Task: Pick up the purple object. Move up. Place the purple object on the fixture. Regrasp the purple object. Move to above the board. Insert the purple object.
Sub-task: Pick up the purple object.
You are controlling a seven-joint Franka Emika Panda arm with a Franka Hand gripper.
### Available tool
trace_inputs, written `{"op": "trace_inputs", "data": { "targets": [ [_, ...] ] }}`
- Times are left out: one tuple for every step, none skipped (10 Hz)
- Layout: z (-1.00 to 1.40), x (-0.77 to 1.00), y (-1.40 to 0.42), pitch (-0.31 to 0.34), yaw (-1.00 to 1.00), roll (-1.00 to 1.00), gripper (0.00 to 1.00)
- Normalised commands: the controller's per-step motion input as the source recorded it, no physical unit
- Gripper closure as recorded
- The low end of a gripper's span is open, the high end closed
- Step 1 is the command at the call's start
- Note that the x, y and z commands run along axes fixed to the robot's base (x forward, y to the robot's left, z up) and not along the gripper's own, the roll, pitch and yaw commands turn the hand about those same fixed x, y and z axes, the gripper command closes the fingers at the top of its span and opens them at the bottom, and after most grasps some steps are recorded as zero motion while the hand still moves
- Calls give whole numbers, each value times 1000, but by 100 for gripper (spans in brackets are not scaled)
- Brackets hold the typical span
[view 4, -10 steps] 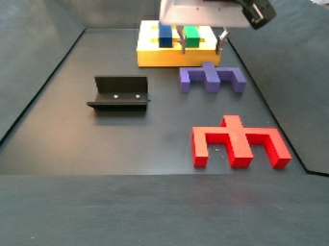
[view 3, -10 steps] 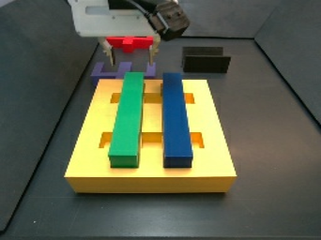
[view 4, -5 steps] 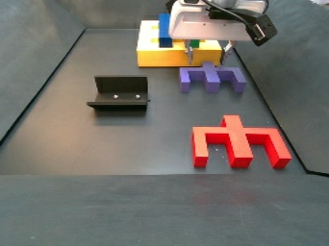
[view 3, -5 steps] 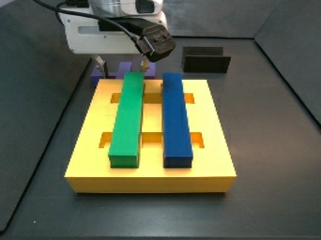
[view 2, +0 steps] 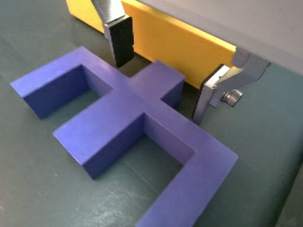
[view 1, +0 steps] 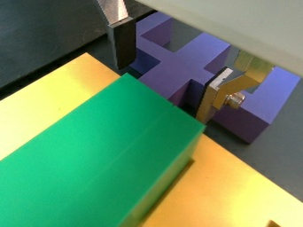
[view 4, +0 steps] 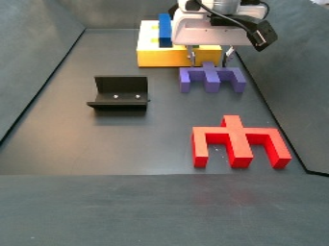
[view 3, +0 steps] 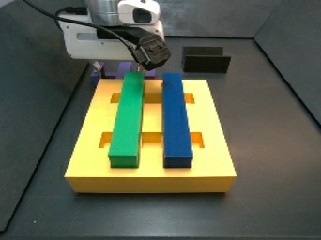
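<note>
The claw [view 2: 166, 78] hangs low over the purple block [view 2: 124, 120], spread wide, one finger [view 2: 119, 39] on each side of the block's middle prong, pads not touching it. The block lies flat on the bench [view 4: 141, 144], just beside the yellow board [view 1: 71, 97]. The black holder [view 4: 118, 93] sits well apart.

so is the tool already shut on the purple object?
No: in a wrist view the tool straddles the purple object with both fingers clear of it.
</note>
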Motion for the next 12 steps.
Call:
{"op": "trace_inputs", "data": {
  "targets": [
    [-149, -111, 34, -57, -23, 4, 0],
    [-160, -109, 49, -57, -26, 0, 0],
    [-97, -109, 29, -50, -29, 0, 0],
    [-103, -137, 0, -69, -26, 23, 0],
    [0, 0, 0, 0, 0, -9, 0],
    [0, 0, 0, 0, 0, 0, 0],
    [0, 0, 0, 0, 0, 0, 100],
    [0, 0, 0, 0, 0, 0, 100],
    [0, 0, 0, 0, 0, 0, 100],
    [0, 0, 0, 0, 0, 0, 100],
    [0, 0, 0, 0, 0, 0, 100],
    [0, 0, 0, 0, 0, 0, 100]
  ]
}}
